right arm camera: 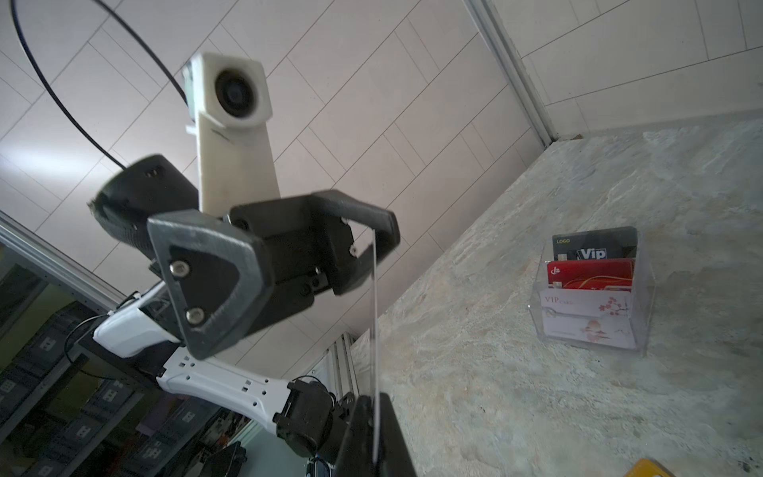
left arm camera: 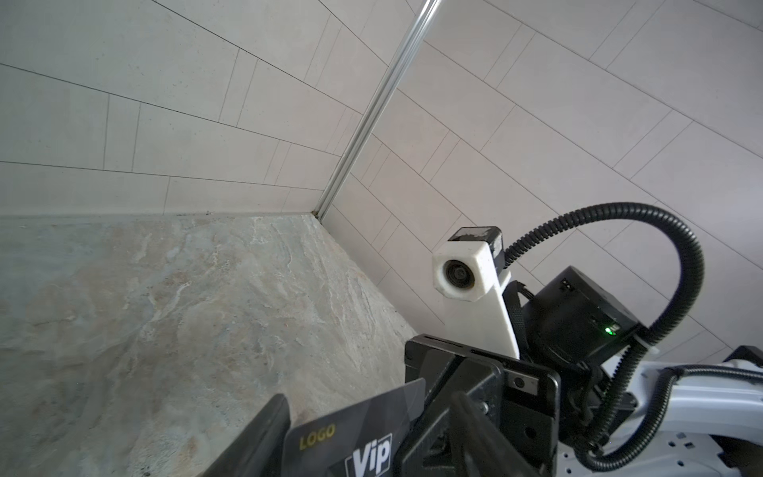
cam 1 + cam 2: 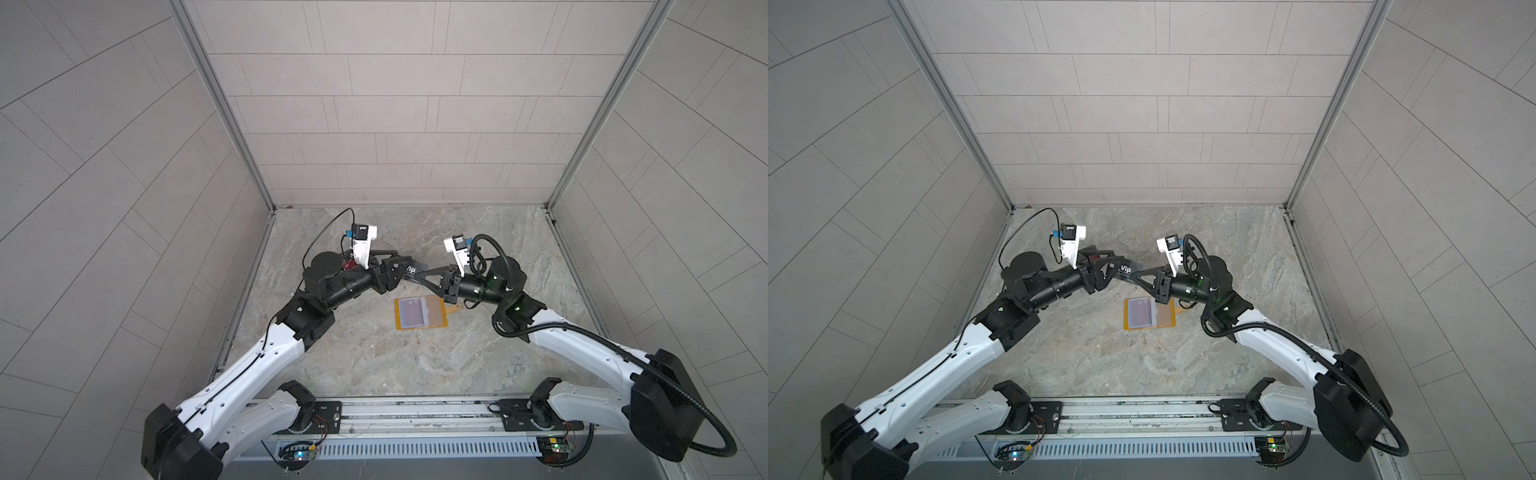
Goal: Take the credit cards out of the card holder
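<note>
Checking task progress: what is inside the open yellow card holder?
One red credit card shows through a clear sleeve of the card holder. Any cards stacked beneath it are covered, so I cannot tell whether there are more.

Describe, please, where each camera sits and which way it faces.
Top views: high above the bases, looking down at the table and card holder; both arms show, left end effector open, right end effector shut on the black Vip card.
Left wrist: on the left arm, facing the right arm and far corner; own finger shows.
Right wrist: on the right arm, facing the left arm and clear box; own fingers show.
Shared: both wrist views show that card and the opposite wrist camera.
</note>
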Controlling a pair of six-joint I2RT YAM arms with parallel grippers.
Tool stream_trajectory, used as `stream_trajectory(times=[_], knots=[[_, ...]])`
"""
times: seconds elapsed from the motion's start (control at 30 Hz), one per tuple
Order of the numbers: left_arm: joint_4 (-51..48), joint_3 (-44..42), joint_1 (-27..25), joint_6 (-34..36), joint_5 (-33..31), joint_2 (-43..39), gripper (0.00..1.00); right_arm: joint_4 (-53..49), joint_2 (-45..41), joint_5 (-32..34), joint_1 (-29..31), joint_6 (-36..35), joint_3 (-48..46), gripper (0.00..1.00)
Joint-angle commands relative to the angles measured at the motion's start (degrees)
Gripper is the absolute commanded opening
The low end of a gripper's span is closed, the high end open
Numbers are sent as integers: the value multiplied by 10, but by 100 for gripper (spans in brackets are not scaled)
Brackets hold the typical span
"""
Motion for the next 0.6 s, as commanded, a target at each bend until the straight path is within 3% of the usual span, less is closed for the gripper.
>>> stream_trajectory(times=[0.0, 0.2, 0.37, 0.57], knots=[[-264, 69, 10, 171, 65, 14, 69, -202, -26, -76, 1, -150, 26, 0], [-471, 176, 5, 330, 154, 69, 59, -308, -26, -146, 5, -226, 61, 0], [-523, 200, -1, 381, 169, 75, 55, -408, -24, -147, 11, -305, 100, 0], [-578, 217, -12, 428, 215, 95, 52, -447, -9, -159, 20, -340, 123, 0]])
